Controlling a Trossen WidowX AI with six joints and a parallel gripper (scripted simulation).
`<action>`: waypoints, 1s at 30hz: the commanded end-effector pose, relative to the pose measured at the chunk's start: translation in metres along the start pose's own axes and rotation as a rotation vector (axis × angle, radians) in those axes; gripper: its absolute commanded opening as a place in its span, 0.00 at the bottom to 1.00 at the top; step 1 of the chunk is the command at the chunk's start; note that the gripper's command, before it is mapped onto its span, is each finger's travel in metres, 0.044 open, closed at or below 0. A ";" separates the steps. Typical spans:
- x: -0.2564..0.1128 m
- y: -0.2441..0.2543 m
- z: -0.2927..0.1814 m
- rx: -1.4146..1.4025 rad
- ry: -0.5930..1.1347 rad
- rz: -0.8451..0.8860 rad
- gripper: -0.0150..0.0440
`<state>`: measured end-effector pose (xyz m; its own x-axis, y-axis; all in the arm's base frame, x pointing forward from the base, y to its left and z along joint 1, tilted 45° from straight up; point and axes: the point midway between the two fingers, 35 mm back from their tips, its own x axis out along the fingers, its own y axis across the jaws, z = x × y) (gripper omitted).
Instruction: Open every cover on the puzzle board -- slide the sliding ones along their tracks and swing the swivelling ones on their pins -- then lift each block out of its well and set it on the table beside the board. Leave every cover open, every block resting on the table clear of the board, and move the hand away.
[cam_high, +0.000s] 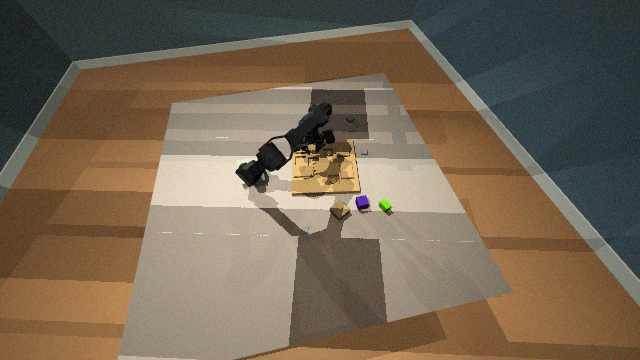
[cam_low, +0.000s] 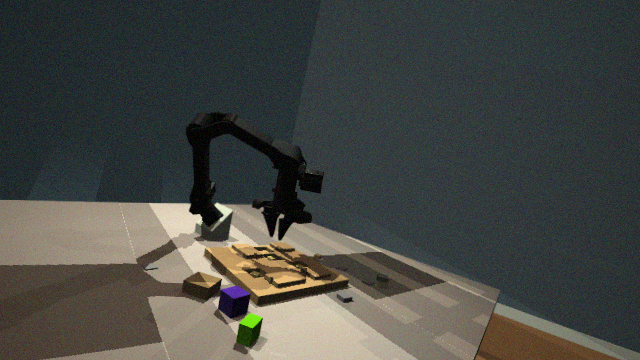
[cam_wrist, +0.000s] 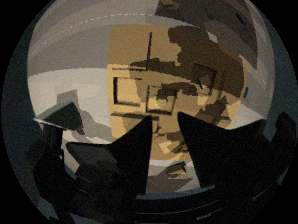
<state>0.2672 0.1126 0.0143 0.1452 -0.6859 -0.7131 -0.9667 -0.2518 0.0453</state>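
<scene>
The tan puzzle board (cam_high: 325, 189) (cam_low: 222, 260) (cam_wrist: 125, 40) lies flat, with several raised covers and open wells. One cover (cam_low: 286, 279) is near its front corner, beside an open well (cam_low: 255, 273). Another well (cam_wrist: 162, 102) shows something pale inside; shadow hides whether it is a block. My gripper (cam_low: 276, 237) (cam_wrist: 164, 117) is open and empty, a little above the far part of the board. A purple block (cam_high: 362, 202) (cam_low: 234, 301), a green block (cam_high: 385, 205) (cam_low: 249, 330) and a larger tan block (cam_high: 340, 210) (cam_low: 201, 285) rest on the table beside the board.
A small grey piece (cam_high: 364, 151) (cam_low: 344, 298) lies right of the board, and another (cam_high: 350, 119) (cam_low: 382, 278) lies farther back in shadow. A small tan piece (cam_low: 318, 256) is behind the board. The pale arm base (cam_low: 218, 227) stands left of the board.
</scene>
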 end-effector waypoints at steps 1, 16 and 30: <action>0.003 0.000 0.000 0.005 -0.004 0.001 0.50; 0.033 0.000 0.000 0.005 -0.003 0.001 0.50; 0.033 0.000 0.000 0.005 -0.003 0.001 0.50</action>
<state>0.2716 0.0908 -0.0088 0.1405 -0.6823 -0.7174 -0.9691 -0.2430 0.0414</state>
